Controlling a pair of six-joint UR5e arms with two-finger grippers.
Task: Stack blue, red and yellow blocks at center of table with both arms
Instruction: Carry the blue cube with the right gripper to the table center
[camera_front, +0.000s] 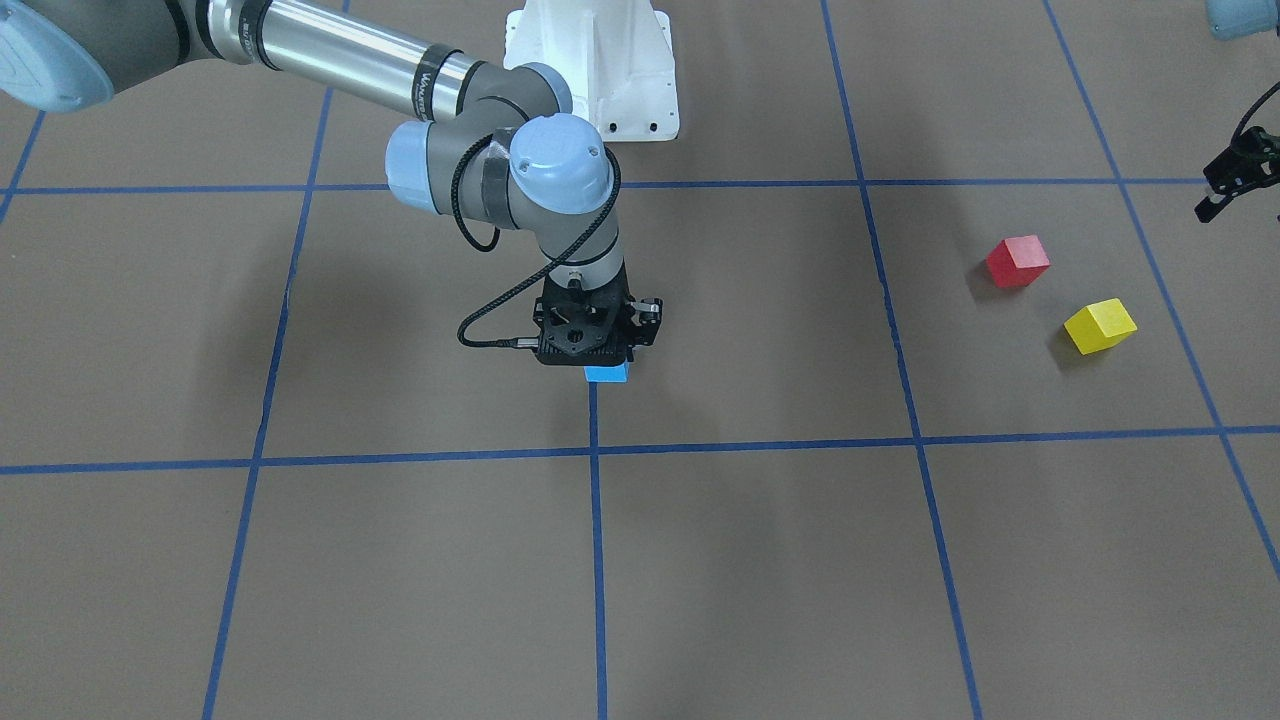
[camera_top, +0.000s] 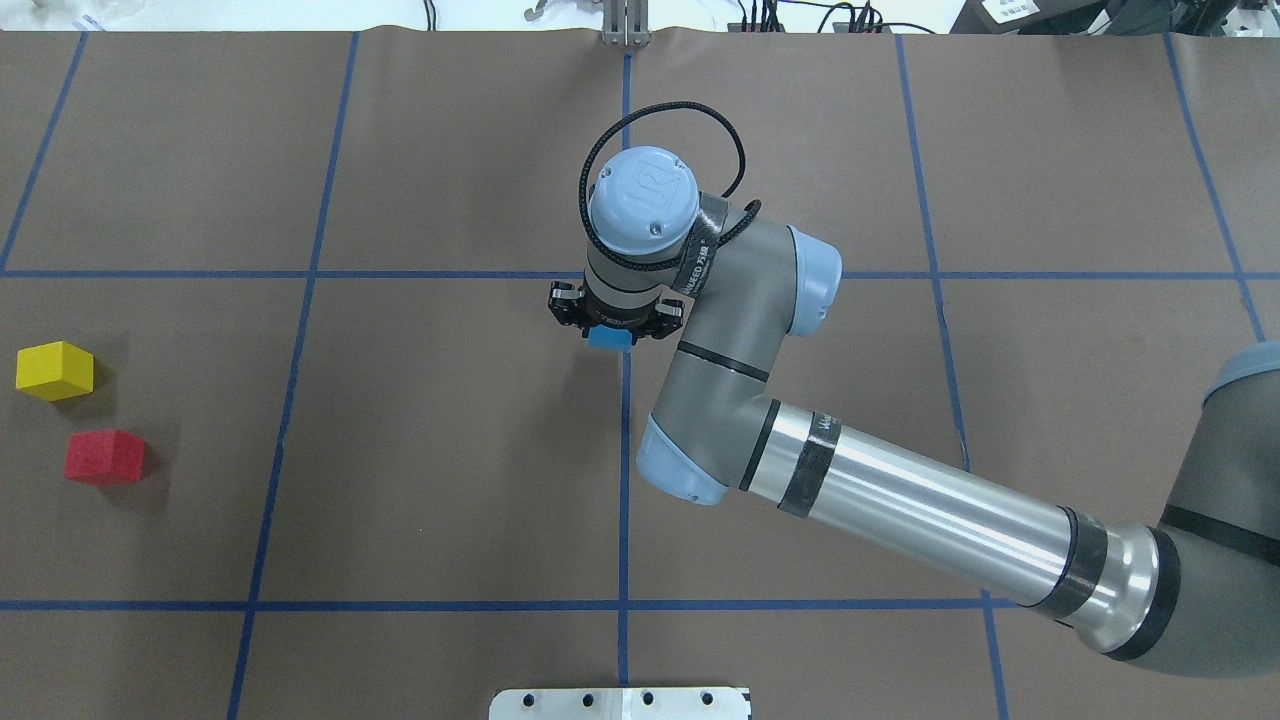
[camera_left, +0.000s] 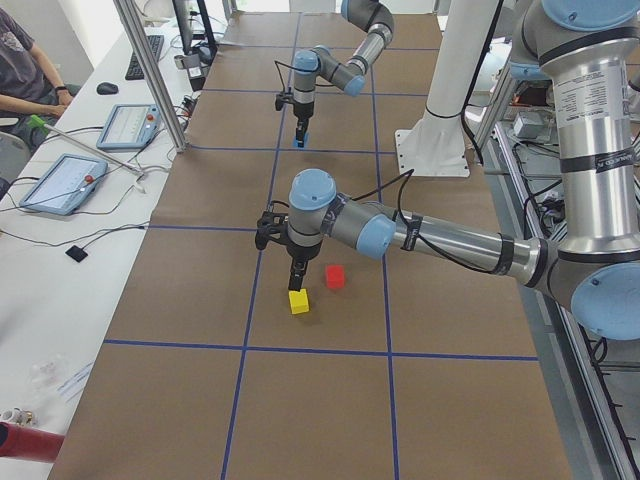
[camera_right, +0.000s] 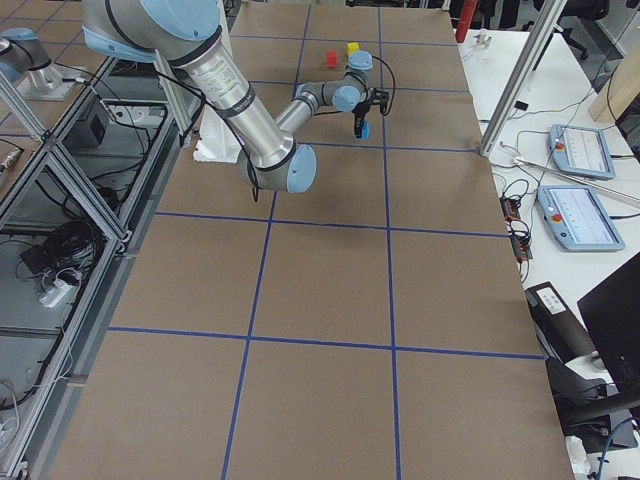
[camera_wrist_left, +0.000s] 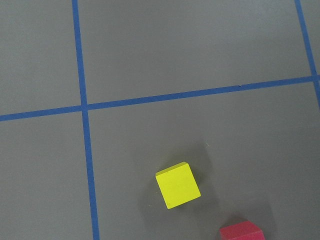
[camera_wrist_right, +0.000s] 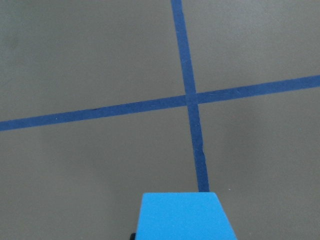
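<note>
Right pincer (camera_front: 600, 352): clamped on the blue block (camera_front: 607, 374), pointing straight down. In my right wrist view the block fills the frame's 6 o'clock edge, with a crossing of blue tape lines (camera_wrist_right: 191, 98) at its 12 o'clock. I cannot tell whether the block's underside touches the table (camera_top: 450, 480) or hangs just above it.

Position, overhead view as dial: the blue block is near the table's middle. It lies just at 7 o'clock of the crossing where the central tape line meets the far cross line, and its right edge is close against that central line.

Left pincer (camera_left: 298, 278): points down above the yellow block (camera_left: 299, 302) and is apart from it. Only a black corner of it enters the front-facing view at the 3 o'clock edge, and no fingers show in my left wrist view. Its jaws are wide apart.

Yellow block: flat on the table at the overhead view's 9 o'clock edge, turned slightly off the tape grid.

Red block (camera_top: 105, 457): at 5 o'clock of the yellow one in the overhead view, near it but not touching. In the left wrist view it is cut by the frame's lower edge, at 4 o'clock of the yellow block.

Both blocks are well apart from the blue block, with a full grid square between them.
</note>
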